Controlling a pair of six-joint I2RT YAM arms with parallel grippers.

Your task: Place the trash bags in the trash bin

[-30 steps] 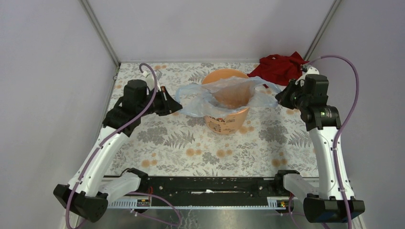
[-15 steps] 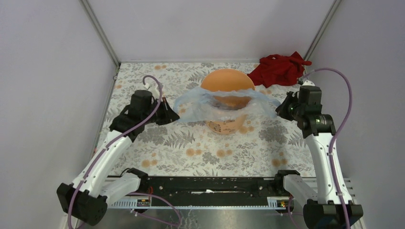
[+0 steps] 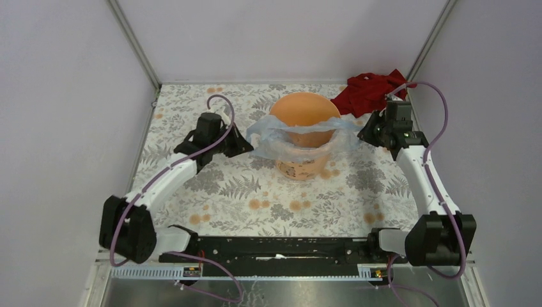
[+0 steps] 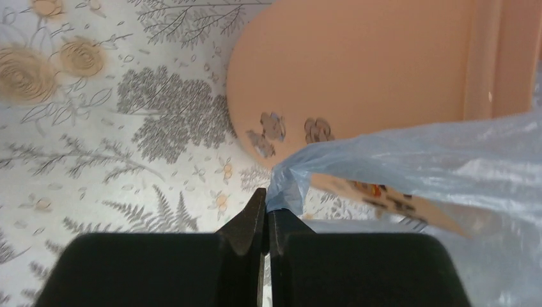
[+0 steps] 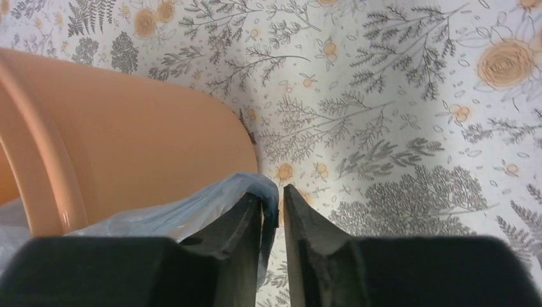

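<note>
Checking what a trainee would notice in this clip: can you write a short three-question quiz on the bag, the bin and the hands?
1. True or false: the left hand is shut on a corner of the bag.
2. Where is the red cloth? A: held in the left hand. B: on the table's far right corner. C: at the table's near edge.
3. Fill the blank: the bag stretches from the left hand across the near side of the ____.

Key: 1 true; 2 B; 3 bin.
</note>
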